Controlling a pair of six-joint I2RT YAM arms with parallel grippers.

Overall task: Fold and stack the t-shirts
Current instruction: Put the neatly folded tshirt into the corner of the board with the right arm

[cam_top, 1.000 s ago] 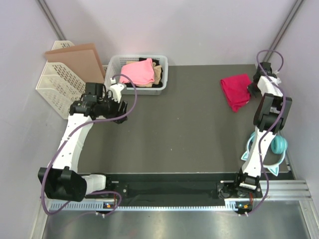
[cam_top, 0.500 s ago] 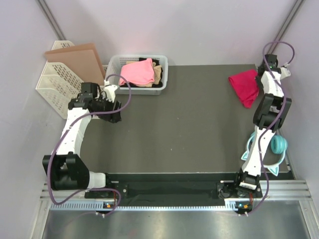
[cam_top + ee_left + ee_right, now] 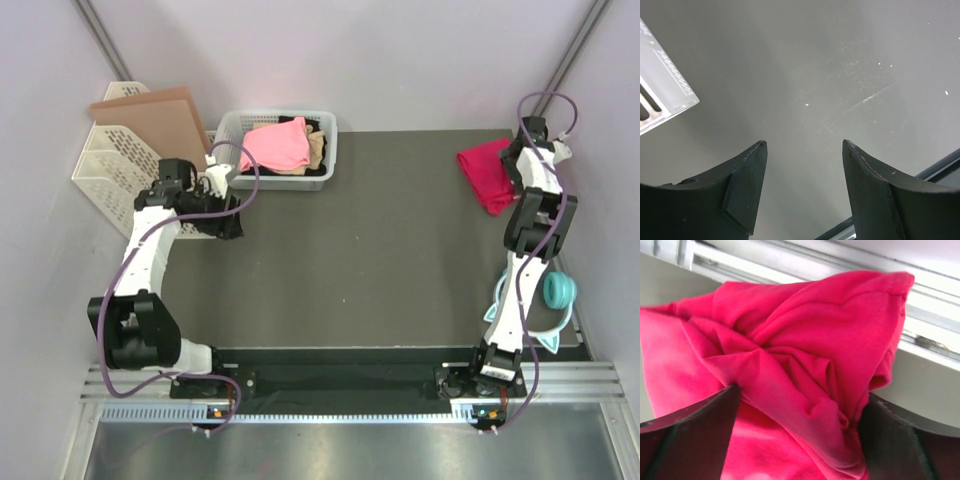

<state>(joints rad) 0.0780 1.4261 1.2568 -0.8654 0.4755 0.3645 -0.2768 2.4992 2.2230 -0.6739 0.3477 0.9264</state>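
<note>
The crimson t-shirt (image 3: 487, 172) lies bunched at the table's far right corner. My right gripper (image 3: 516, 166) sits at its right edge. In the right wrist view its jaws stand wide apart, and the crumpled crimson t-shirt (image 3: 800, 340) fills the gap of the right gripper (image 3: 801, 392) without being pinched. A light pink t-shirt (image 3: 275, 145) tops the white mesh basket (image 3: 280, 114), with a tan one (image 3: 317, 150) and a black one (image 3: 300, 172) beneath it. My left gripper (image 3: 228, 216) hovers open over bare table in front of the basket's left end, and nothing is between the fingers of the left gripper (image 3: 804, 145).
A white perforated file rack (image 3: 105, 175) holding a brown board (image 3: 155, 115) stands at the far left, close to my left arm. A white perforated corner (image 3: 665, 92) shows in the left wrist view. A teal object (image 3: 556, 290) lies at the table's near right corner.
The right arm carried the crimson t-shirt toward the far right corner, then its jaws spread apart. The left arm drew back to the left, toward the rack.
</note>
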